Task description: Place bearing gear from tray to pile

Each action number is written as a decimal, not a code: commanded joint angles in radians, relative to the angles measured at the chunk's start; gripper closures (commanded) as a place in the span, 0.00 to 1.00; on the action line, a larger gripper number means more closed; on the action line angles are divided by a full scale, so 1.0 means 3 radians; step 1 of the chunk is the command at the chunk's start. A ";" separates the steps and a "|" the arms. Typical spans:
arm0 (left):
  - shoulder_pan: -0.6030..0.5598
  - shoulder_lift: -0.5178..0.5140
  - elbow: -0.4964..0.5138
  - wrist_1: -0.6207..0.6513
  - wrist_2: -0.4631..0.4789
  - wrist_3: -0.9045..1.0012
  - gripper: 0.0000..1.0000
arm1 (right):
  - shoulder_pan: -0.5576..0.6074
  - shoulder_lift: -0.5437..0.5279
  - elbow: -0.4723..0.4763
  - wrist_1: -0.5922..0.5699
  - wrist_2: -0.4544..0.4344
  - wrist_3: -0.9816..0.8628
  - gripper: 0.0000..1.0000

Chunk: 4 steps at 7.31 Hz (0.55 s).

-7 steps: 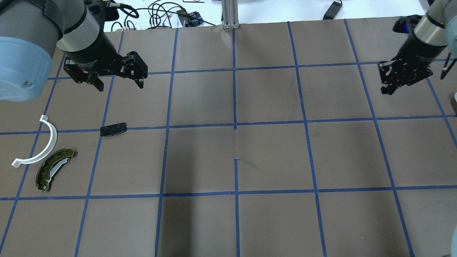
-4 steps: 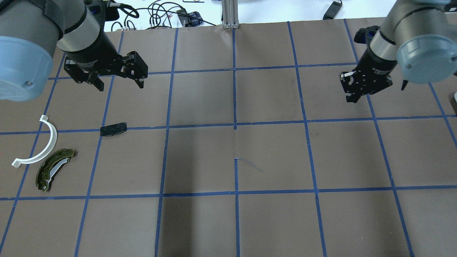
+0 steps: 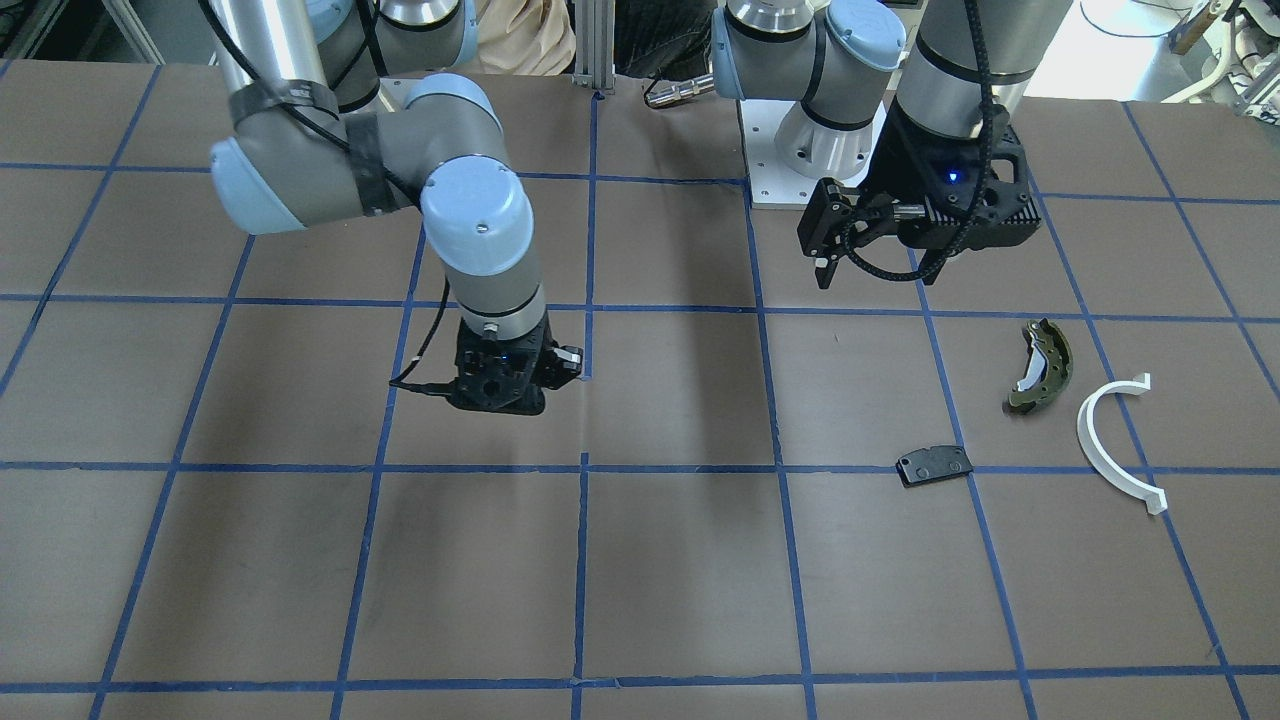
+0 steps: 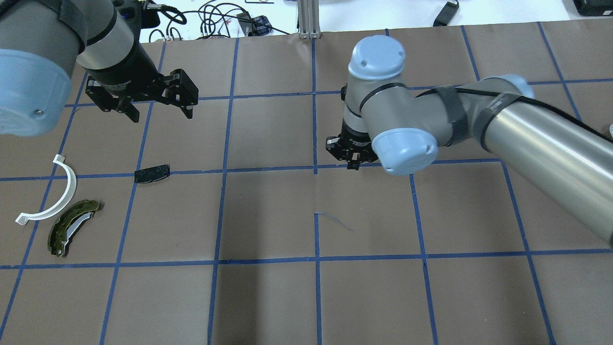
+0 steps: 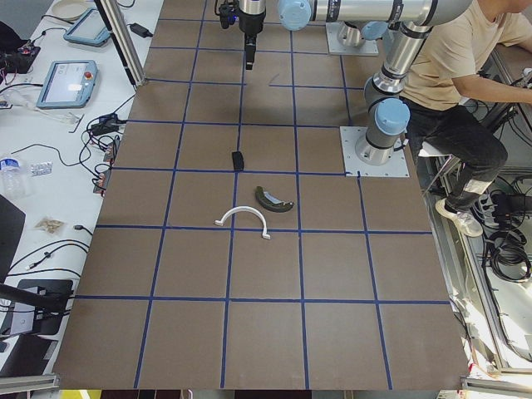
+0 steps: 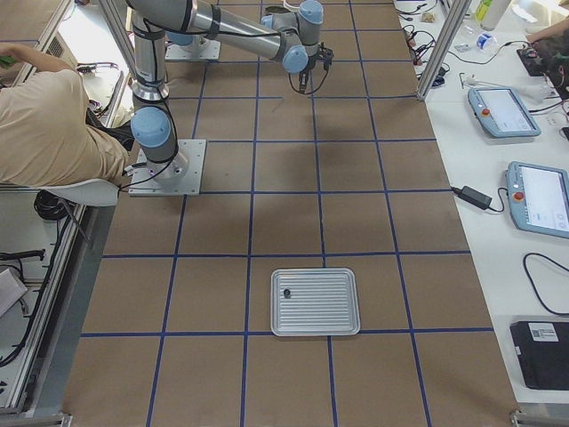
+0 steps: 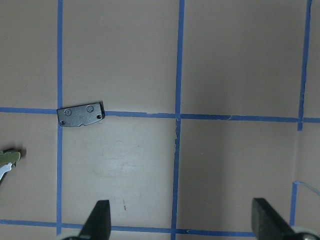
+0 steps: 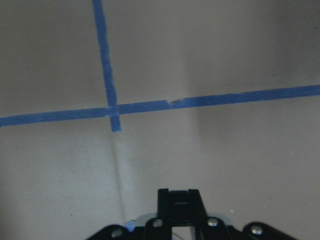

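Observation:
My right gripper (image 4: 352, 162) hangs low over a tape cross near the table's middle, also in the front view (image 3: 498, 392). In the right wrist view its fingers (image 8: 177, 207) are shut on a small dark ridged part, the bearing gear (image 8: 177, 194). The pile lies at my far left: an olive brake shoe (image 4: 72, 227), a white half-ring arc (image 4: 72, 184) and a small black plate (image 4: 152, 173). My left gripper (image 4: 160, 112) is open and empty above the plate (image 7: 81, 115). The metal tray (image 6: 324, 307) lies far to my right.
A small dark object (image 6: 286, 292) lies in the tray. Blue tape lines grid the brown table cover. Cables and tablets (image 6: 500, 107) sit on the white bench beyond the far edge. A seated person (image 5: 465, 75) is beside the robot base.
My right arm has swept from the table's right side leftward to the middle, its gripper shut throughout. The left arm and the pile have not moved.

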State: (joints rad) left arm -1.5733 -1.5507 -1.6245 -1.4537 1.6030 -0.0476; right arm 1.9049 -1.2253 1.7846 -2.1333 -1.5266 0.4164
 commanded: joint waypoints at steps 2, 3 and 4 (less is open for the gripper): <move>-0.0002 0.0005 0.0000 -0.0002 0.0000 0.0000 0.00 | 0.0272 0.0295 0.0003 -0.0365 0.0327 0.0288 1.00; -0.0002 0.0005 0.0000 -0.0002 0.0000 0.0000 0.00 | 0.0282 0.0295 0.0013 -0.0360 0.0333 0.0309 1.00; -0.0002 0.0005 0.0000 -0.0002 0.0000 0.0005 0.00 | 0.0282 0.0316 0.0089 -0.0370 0.0348 0.0345 1.00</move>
State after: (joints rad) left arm -1.5738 -1.5494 -1.6245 -1.4542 1.6030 -0.0472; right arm 1.9859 -1.1379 1.7926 -2.2396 -1.4331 0.5049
